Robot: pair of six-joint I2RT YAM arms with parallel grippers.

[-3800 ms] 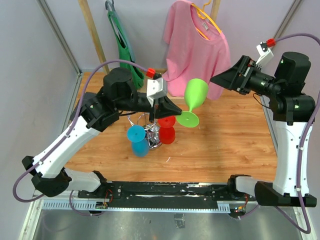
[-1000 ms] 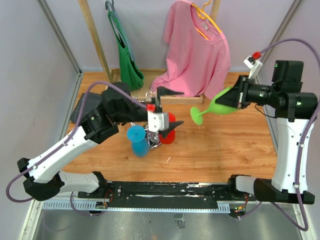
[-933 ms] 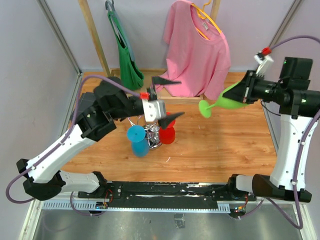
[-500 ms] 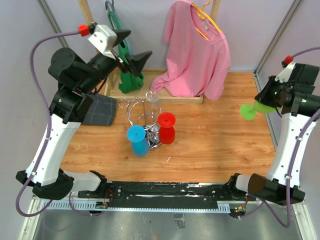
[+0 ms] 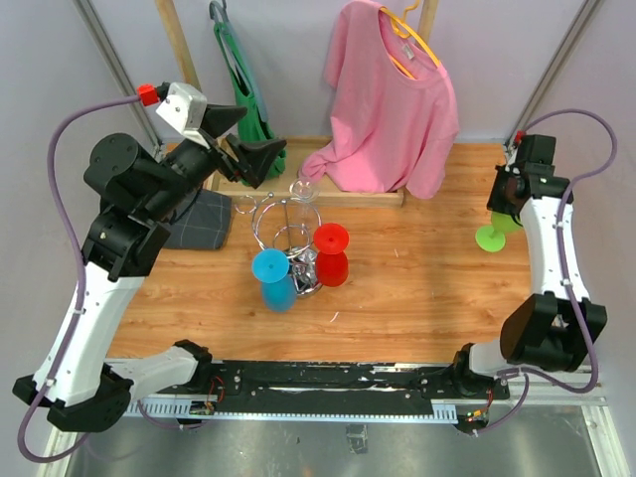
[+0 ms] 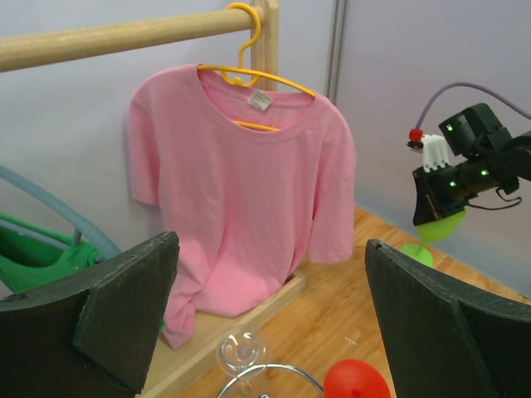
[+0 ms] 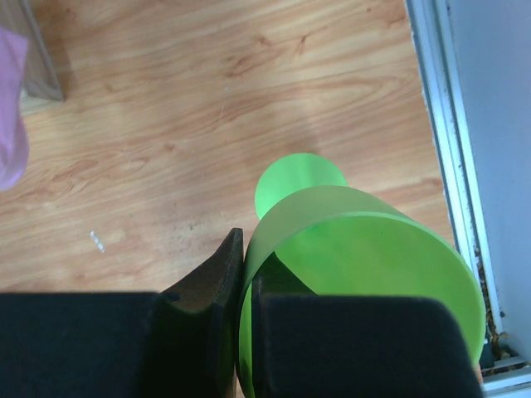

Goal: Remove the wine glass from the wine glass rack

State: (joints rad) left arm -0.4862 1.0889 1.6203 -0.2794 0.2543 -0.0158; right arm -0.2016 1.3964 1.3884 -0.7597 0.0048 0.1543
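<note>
The chrome wine glass rack (image 5: 282, 227) stands mid-table. A red glass (image 5: 331, 254) and a blue glass (image 5: 272, 277) hang on it upside down, and a clear glass (image 5: 302, 190) hangs at its back. The green wine glass (image 5: 491, 234) is off the rack, upright at the table's right edge. My right gripper (image 7: 246, 278) is shut on its bowl rim (image 7: 365, 257), one finger outside and one inside. Its foot (image 7: 299, 184) is at the boards; contact is unclear. My left gripper (image 6: 270, 332) hangs open and empty, high above the rack's back.
A pink T-shirt (image 5: 390, 94) on a yellow hanger and a green tank top hang from a wooden rail at the back. A grey cloth (image 5: 204, 217) lies left of the rack. The metal table frame (image 7: 452, 166) runs close beside the green glass.
My right arm has swung the green glass from the middle to the right edge, turned it upright and lowered it. My left arm has lifted away from the rack, now open.
</note>
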